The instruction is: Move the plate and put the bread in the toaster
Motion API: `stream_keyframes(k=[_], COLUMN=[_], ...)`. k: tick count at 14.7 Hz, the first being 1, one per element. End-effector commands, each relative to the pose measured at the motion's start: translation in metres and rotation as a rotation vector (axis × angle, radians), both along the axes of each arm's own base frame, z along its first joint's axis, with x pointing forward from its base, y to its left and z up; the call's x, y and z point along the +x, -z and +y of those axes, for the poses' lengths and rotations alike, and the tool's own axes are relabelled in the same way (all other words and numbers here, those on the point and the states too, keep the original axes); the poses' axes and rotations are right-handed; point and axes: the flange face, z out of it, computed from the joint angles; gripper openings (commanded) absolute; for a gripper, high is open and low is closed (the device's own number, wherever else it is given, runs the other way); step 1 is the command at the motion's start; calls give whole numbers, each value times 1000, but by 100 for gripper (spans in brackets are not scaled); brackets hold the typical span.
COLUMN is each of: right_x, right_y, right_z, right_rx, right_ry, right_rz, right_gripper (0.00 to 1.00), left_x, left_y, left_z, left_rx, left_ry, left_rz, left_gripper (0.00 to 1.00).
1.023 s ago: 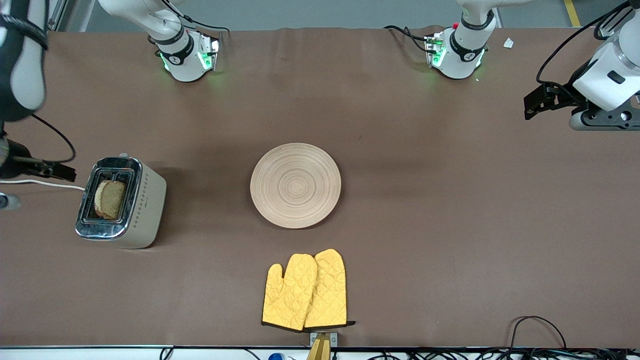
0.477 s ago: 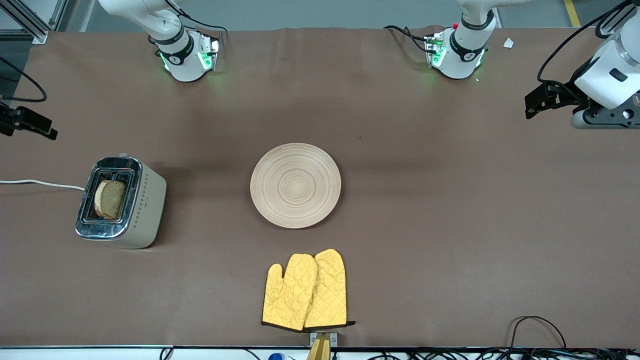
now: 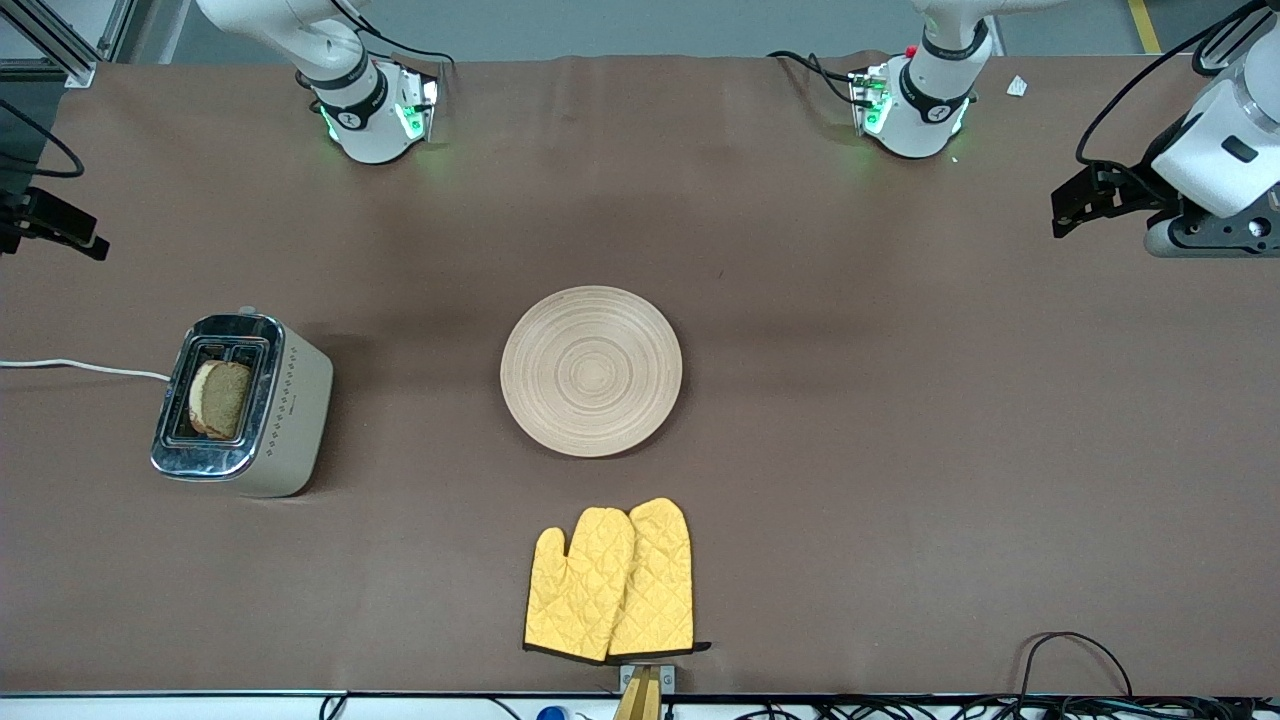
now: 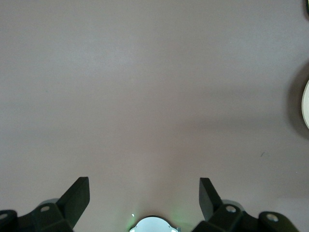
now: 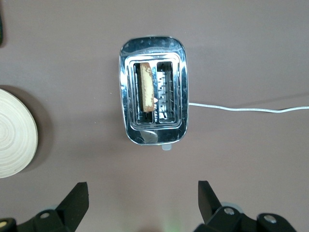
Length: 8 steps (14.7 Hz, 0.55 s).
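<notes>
Lowest in the front view, just below centre: oven mitts (image 3: 610, 580), yellow, lying flat on the table (image 3: 900, 450). Above them, mid-frame: plate (image 3: 591, 371), bare. At middle left of the frame: toaster (image 3: 240, 405), with bread (image 3: 220, 399) standing in one slot, cord (image 3: 80, 367) trailing to the edge. At upper left edge: right gripper (image 5: 140, 205), raised above the toaster, jaws spread, holding nothing. At upper right edge: left gripper (image 4: 144, 200), over bare table, jaws spread, empty.
</notes>
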Motion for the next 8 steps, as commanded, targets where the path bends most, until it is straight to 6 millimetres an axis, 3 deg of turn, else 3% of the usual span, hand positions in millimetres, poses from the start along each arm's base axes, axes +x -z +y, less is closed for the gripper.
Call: stream_keyframes(k=[1, 8], right_x=[-3, -2], right_y=[-11, -12], right_z=[11, 9], right_rx=[18, 43], right_ry=[-4, 18], right_rz=[-14, -24], right_gripper=[100, 100], left_x=[-6, -1], left_y=[-8, -13], left_z=[1, 1], left_rx=[-5, -1], left_ry=[-8, -1], left_rz=[-3, -18], left_gripper=[100, 100])
